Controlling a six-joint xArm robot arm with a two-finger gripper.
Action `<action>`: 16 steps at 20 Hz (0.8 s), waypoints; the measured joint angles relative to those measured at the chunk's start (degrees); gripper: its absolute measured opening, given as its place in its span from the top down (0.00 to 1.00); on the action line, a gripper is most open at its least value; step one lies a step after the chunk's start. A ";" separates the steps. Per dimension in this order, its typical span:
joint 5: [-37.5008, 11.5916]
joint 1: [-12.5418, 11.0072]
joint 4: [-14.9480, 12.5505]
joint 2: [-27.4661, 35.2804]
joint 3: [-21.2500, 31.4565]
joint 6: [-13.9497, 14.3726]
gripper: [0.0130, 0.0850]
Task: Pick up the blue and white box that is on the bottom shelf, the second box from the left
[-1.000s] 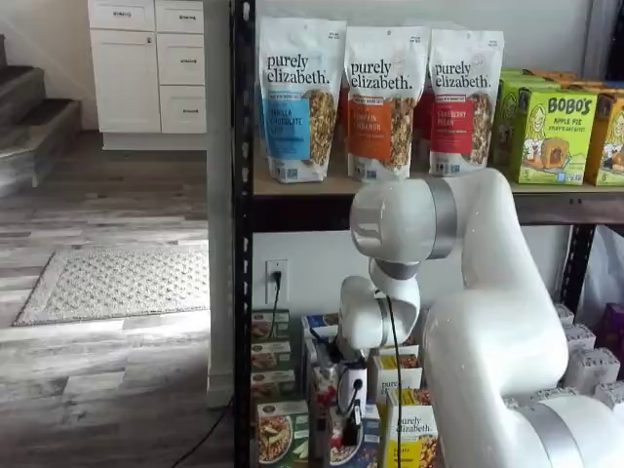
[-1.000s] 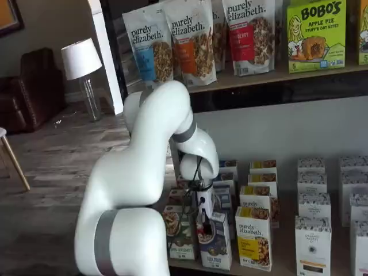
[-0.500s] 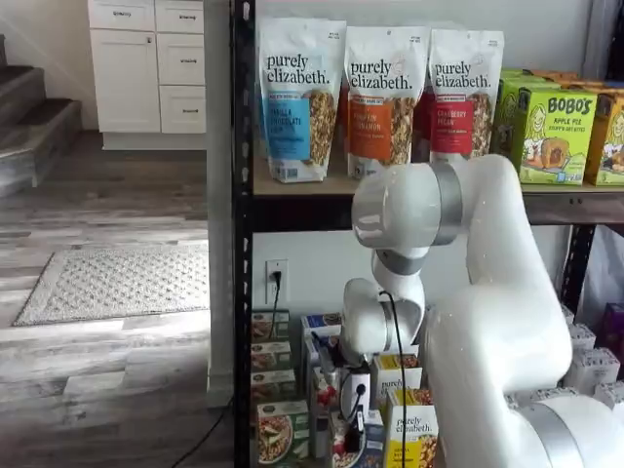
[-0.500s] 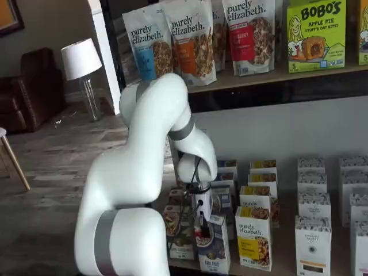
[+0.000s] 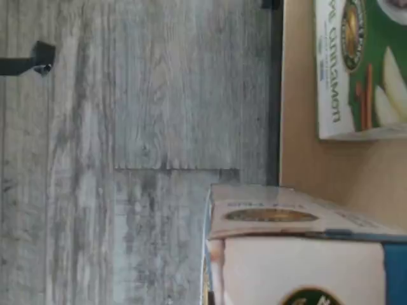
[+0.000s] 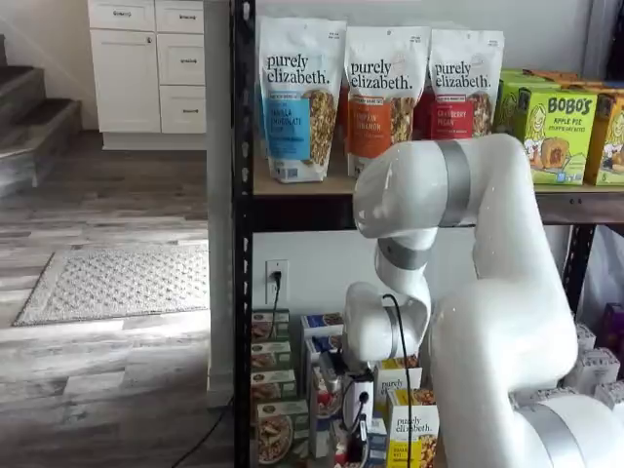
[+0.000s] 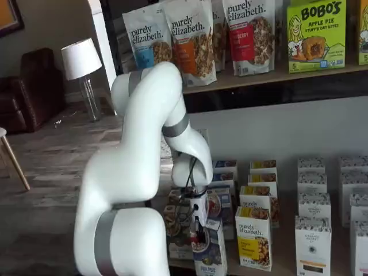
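Compared with a second ago, the arm's elbow is sitting higher and the blue and white box point(image 7: 209, 247) is sitting further out from its row and lower in frame, so the pull-out looks to be under way. Gripper point(image 7: 196, 230) is closed on the box near its top edge, black fingers clamped with no gap showing; same grip is showing in the other shelf view point(image 6: 353, 429), partly hidden by cable.

Box is at the front edge of the bottom shelf point(image 7: 287, 270), just beside the yellow box point(image 7: 253, 237) on one side and the green-fronted box point(image 6: 276, 429) on the other. Wrist view is showing the box top point(image 5: 299, 219) hanging past the shelf board point(image 5: 305, 159) over the floor.

For this step I'd be keeping the pull straight out along the row, box upright, grip held firm, since a tall carton pinched high will probably swing. Also watching the neighbours: any sideways drift is likely tipping the yellow box
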 joint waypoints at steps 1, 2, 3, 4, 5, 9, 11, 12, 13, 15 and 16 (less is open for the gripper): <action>-0.55 0.03 0.19 -0.77 1.27 -0.16 0.50; -1.10 0.07 0.56 -1.62 2.68 -0.50 0.50; -1.45 0.10 0.95 -2.25 3.61 -0.85 0.50; -1.88 0.16 1.66 -3.09 4.86 -1.47 0.50; -2.27 0.23 2.47 -4.04 6.16 -2.19 0.50; -3.47 0.94 5.91 -8.63 11.65 -4.81 0.50; -3.88 1.46 5.72 -11.19 14.38 -4.13 0.50; -4.08 1.68 4.99 -12.48 15.72 -3.19 0.50; -4.24 1.92 4.12 -13.83 17.05 -2.15 0.50; -4.54 2.40 2.10 -16.44 19.57 0.30 0.50; -4.45 2.68 1.30 -17.90 20.78 1.33 0.50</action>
